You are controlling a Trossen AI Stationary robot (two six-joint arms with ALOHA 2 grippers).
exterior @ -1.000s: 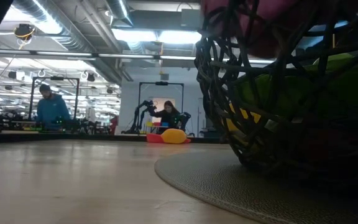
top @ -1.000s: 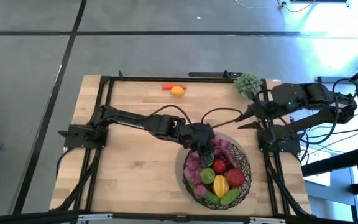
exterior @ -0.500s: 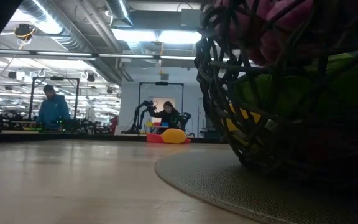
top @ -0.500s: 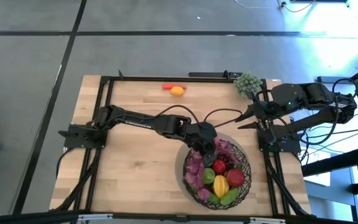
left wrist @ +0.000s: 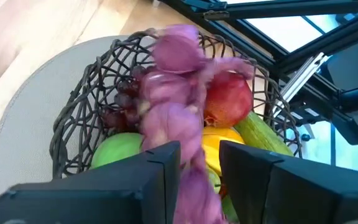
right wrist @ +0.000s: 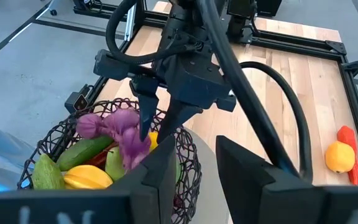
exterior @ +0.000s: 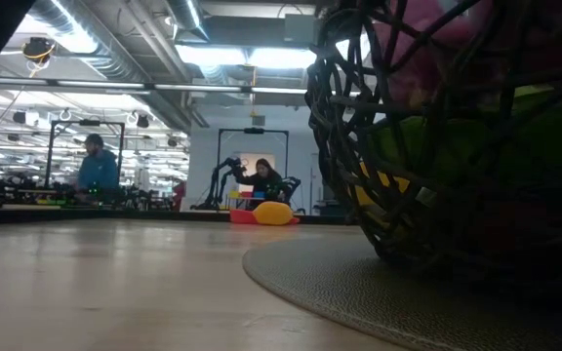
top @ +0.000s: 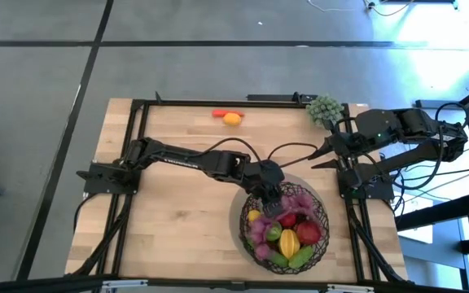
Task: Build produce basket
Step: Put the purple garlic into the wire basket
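Observation:
The dark wire basket [top: 322,236] stands on a round grey mat [left wrist: 23,124] at the near right of the table. It holds a red apple [left wrist: 229,99], a green apple [left wrist: 120,149], a cucumber [right wrist: 86,149] and other produce. My left gripper [right wrist: 162,124] hangs open over the basket's far rim, pointing down. A bunch of purple grapes [left wrist: 173,81], blurred, shows between and just below its fingertips, above the other fruit. My right gripper [top: 314,158] waits open at the table's right edge, with nothing between its fingers. My left gripper stands with one finger [right wrist: 146,121] on either side of the purple bunch's upper end [right wrist: 129,140]. The bunch is blurred, and I cannot tell whether the fingers touch it. Its lower part lies among the fruit in the basket.
A yellow lemon [top: 232,119] and a red chili [top: 219,114] lie together near the table's far edge. Green grapes [top: 324,108] sit at the far right corner. A black frame runs around the wooden top. People stand in the room behind [exterior: 94,171].
My left gripper has sunk a little over the basket's far rim. The purple grapes have come down with it and shifted to the right. A yellow fruit at the basket's left side, covered before, now shows.

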